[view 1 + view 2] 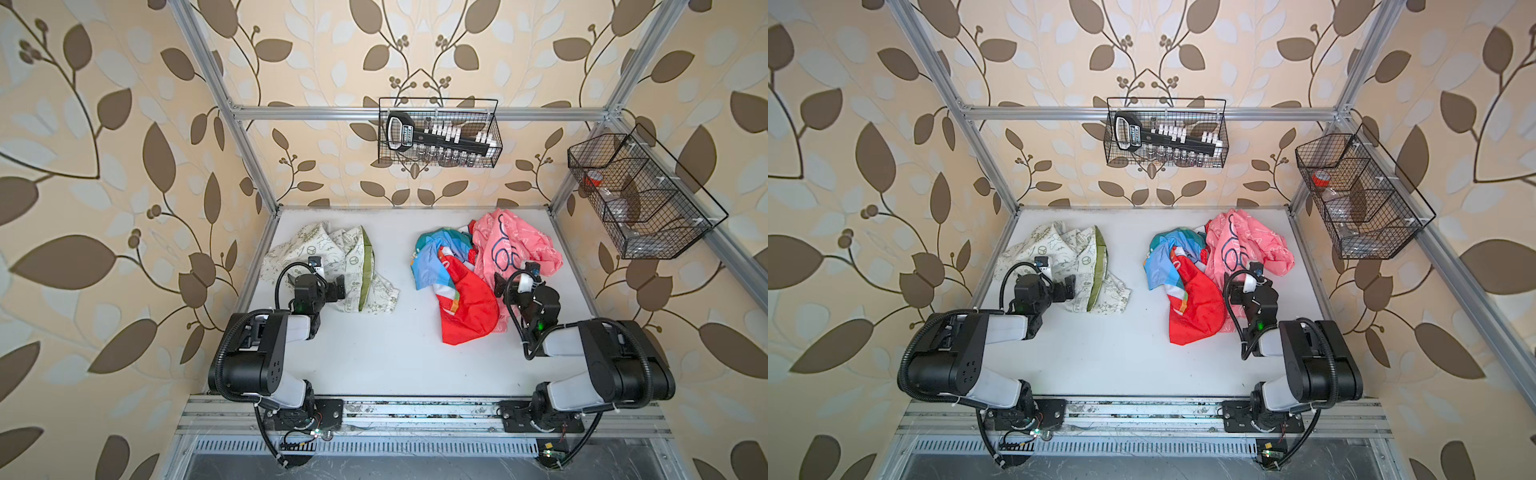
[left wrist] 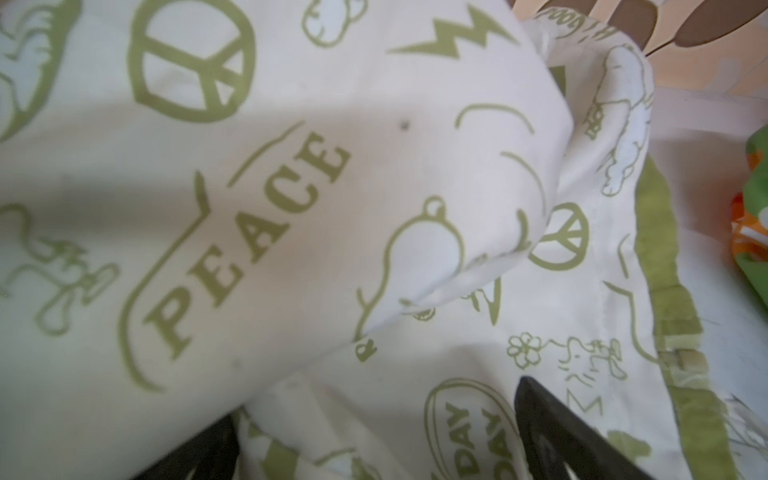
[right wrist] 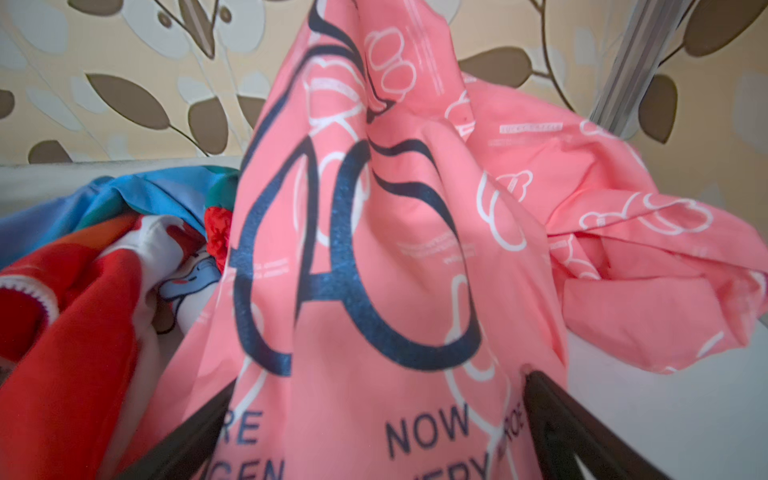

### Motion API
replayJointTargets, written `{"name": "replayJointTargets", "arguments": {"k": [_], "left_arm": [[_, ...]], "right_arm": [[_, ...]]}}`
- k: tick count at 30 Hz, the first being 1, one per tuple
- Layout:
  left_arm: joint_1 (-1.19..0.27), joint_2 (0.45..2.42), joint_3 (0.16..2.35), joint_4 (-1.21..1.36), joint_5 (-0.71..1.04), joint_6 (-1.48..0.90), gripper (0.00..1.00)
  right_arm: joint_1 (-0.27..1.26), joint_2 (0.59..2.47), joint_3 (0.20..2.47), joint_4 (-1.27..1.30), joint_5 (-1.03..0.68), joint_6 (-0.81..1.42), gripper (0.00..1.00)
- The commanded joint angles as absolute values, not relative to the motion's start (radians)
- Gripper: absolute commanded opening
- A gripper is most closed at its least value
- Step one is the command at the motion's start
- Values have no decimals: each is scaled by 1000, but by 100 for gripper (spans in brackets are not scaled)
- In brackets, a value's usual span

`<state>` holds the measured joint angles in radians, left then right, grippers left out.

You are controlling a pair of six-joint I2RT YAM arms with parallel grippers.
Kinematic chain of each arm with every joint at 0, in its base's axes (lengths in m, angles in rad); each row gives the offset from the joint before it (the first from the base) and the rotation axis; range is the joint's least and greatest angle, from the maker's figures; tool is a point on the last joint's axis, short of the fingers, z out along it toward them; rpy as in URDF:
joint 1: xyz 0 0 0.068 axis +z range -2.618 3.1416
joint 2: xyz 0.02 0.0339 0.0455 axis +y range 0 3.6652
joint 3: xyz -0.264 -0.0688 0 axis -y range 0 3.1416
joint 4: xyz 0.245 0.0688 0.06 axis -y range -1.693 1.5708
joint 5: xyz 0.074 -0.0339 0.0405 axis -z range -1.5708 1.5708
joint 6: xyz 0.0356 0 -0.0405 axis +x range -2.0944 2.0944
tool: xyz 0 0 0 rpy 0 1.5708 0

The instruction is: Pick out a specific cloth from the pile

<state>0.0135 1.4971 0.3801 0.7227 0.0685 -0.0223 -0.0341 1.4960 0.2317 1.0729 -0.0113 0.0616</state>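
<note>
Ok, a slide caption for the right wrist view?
Open right gripper straddles the pink cloth, red fabric beside it.

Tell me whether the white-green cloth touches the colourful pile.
Apart. Both top views show a strip of bare table between the cloth and the pile.

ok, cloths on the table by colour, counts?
White cloth with olive-green doodles: 1
Pink cloth with white print: 1
Multicoloured red and blue cloth with stripes: 1
Total: 3

cloth (image 1: 328, 249): soft matt woven fabric; pile (image 1: 469, 307): crumpled matt fabrics; table (image 1: 395, 353): smooth matt white
</note>
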Motion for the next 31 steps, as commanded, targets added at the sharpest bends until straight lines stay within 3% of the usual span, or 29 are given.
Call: {"name": "replayJointTargets", "arguments": {"k": [1,31], "left_arm": [[13,1502,403,714,50,3,99],[12,1500,400,714,52,3,99]], "right_arm": [[-48,1503,241,1126,-19,61,99],[-44,1497,241,1120,-19,55,100]]}}
